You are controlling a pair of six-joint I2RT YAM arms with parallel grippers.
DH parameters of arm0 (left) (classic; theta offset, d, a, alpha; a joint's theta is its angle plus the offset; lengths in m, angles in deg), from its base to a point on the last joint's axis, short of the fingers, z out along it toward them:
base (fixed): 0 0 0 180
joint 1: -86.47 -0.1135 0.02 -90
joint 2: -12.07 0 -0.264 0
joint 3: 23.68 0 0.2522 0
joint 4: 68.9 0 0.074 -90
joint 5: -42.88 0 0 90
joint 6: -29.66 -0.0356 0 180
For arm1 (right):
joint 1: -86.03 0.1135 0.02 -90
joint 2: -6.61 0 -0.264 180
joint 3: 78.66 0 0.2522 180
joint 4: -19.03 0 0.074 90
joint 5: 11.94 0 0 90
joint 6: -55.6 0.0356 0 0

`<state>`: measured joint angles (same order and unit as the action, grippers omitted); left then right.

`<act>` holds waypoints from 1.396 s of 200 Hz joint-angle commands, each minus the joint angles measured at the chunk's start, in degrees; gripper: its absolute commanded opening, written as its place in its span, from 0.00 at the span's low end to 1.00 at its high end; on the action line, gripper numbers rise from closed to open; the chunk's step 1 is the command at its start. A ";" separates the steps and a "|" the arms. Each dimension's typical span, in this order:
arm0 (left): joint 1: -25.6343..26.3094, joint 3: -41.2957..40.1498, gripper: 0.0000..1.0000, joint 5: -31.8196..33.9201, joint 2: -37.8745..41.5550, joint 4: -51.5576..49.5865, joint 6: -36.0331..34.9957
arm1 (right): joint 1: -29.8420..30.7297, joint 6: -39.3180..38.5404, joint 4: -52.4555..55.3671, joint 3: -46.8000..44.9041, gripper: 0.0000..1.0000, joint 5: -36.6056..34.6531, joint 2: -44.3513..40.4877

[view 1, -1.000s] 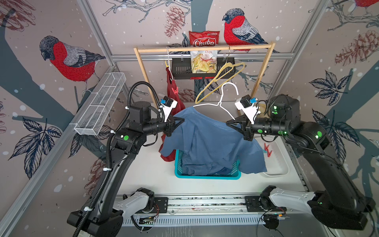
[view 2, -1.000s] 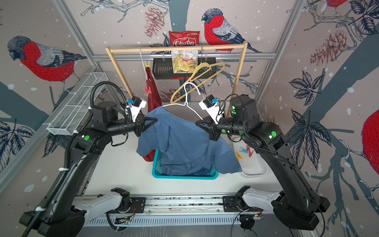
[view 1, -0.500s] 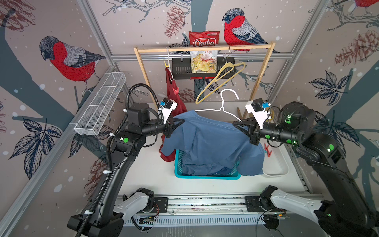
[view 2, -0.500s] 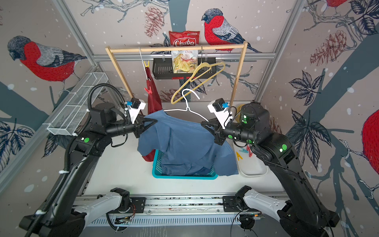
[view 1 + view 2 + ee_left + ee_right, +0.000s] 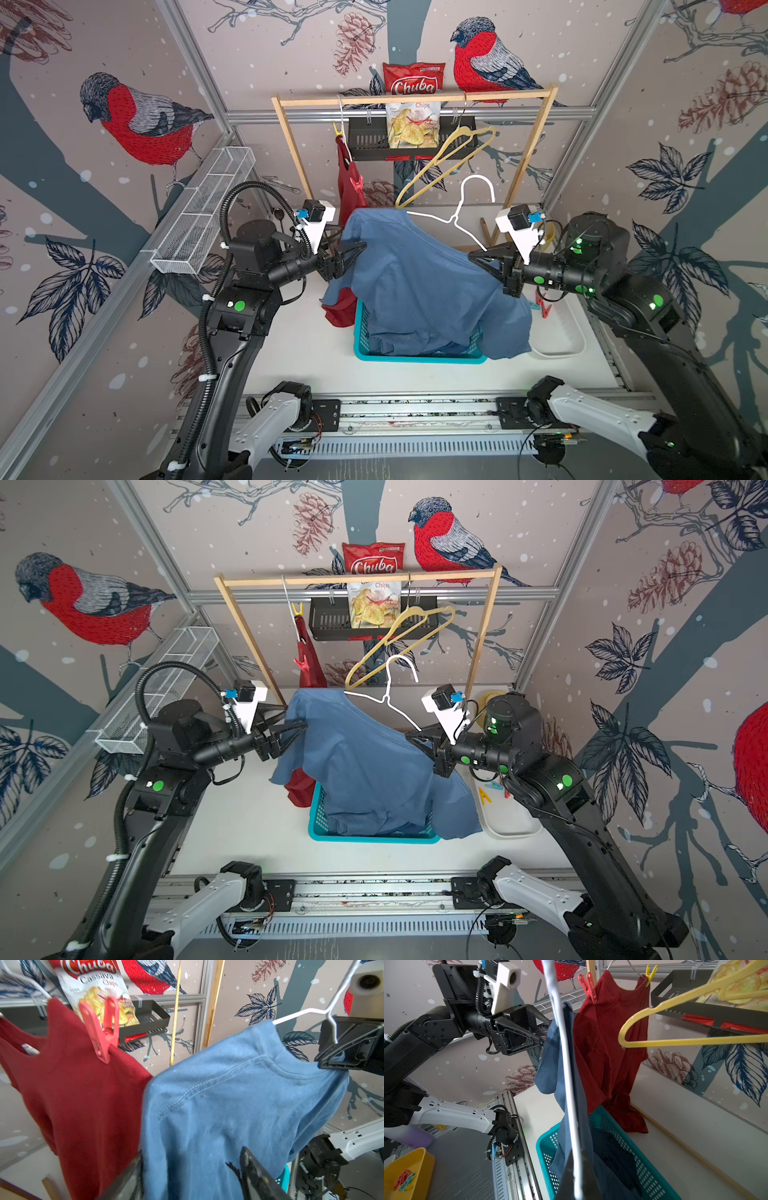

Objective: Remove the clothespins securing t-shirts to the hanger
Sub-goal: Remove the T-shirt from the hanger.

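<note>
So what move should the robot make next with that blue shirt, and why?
Probably draw the left pincer back, clear of the blue shirt. Its jaws stand apart around the cloth at one shoulder, while the right pincer is clamped on the white hanger at the other side, and the shirt's lower part lies in the teal basket. Backing off should let that shoulder drop.

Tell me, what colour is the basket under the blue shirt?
The basket is teal, clearest in the right wrist view.
</note>
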<state>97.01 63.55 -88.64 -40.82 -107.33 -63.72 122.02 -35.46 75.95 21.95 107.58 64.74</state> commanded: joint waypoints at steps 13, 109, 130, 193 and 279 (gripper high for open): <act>2.43 4.35 0.57 4.11 0.18 2.62 -3.48 | 1.93 -1.48 2.26 1.73 0.00 -1.23 2.75; 34.96 6.50 0.60 31.74 -9.72 15.74 1.22 | 16.90 -1.67 -0.54 1.95 0.00 -15.87 6.59; 34.98 6.30 0.57 29.02 -11.12 17.89 2.91 | 19.16 -1.88 -0.98 1.27 0.00 -18.55 6.79; 34.92 11.14 0.13 21.13 -14.08 6.03 -3.68 | 19.48 -3.51 -0.62 1.85 0.00 -18.80 5.48; 34.96 4.78 0.55 30.31 -6.71 5.40 -23.63 | 18.52 -3.96 6.29 5.37 0.00 -11.60 7.54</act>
<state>132.05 67.90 -63.35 -46.24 -101.40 -80.77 140.59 -39.20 82.88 26.56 93.16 71.99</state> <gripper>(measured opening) 0.573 0.061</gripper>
